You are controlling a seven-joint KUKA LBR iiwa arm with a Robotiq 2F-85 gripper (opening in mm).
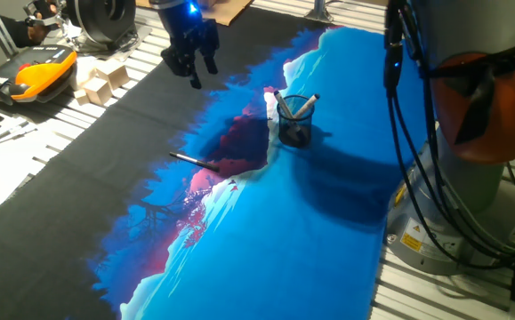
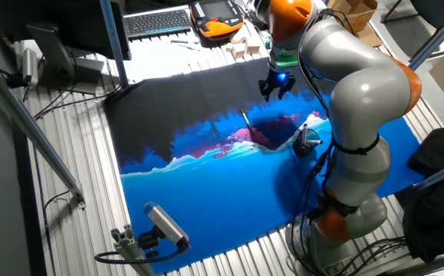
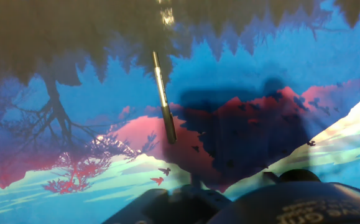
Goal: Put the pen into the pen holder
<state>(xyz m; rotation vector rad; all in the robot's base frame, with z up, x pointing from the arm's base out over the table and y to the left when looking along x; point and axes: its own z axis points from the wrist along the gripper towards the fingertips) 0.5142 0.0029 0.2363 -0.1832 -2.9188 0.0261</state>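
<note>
Lying flat on a blue, black and pink landscape mat (image 1: 328, 222), the pen (image 1: 194, 161) rests alone on the pink patch, untouched. From the pen, the holder (image 1: 294, 120) stands upright at about 2 o'clock in one fixed view, well apart, with paler pens (image 1: 300, 107) poking above its rim. At 12 o'clock, the gripper (image 1: 192, 64) hangs above the black part, fingers fairly widely parted and holding nothing. Wooden blocks (image 1: 101, 82) sit off the mat at 10 o'clock
</note>
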